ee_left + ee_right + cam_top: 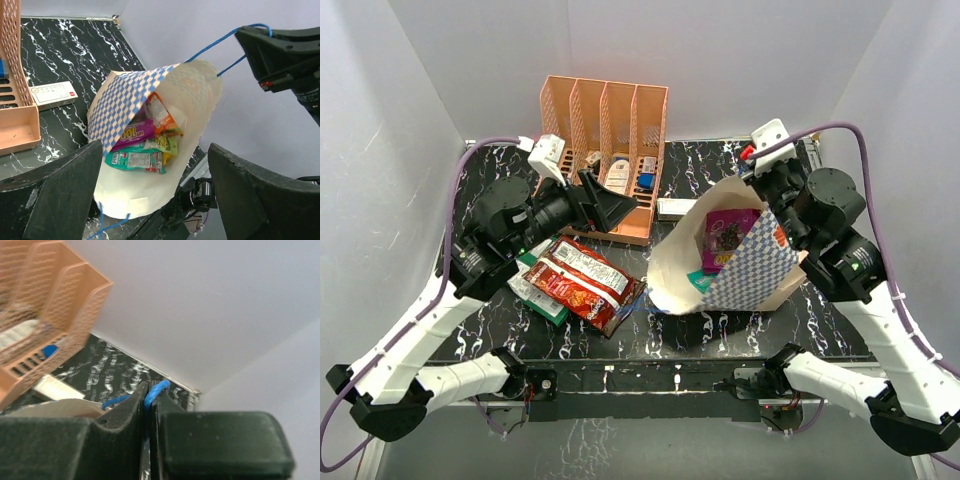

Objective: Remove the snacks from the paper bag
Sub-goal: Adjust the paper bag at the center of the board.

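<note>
The paper bag hangs tipped over the right half of the tabletop, its mouth toward the middle. Purple, teal, orange and yellow packets are inside it. A pile of red, brown and green ones lies out, left of centre. I judge the task about half done. The right gripper pinches the bag's blue cord tight. The left gripper gapes wide, empty.

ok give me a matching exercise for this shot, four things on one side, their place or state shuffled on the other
1 left gripper
2 right gripper
3 purple packet
4 red packets

a inside the paper bag
b shut on the blue cord handle
c on the table, outside the bag
d open, empty

Pairs: 1-d, 2-b, 3-a, 4-c
</note>
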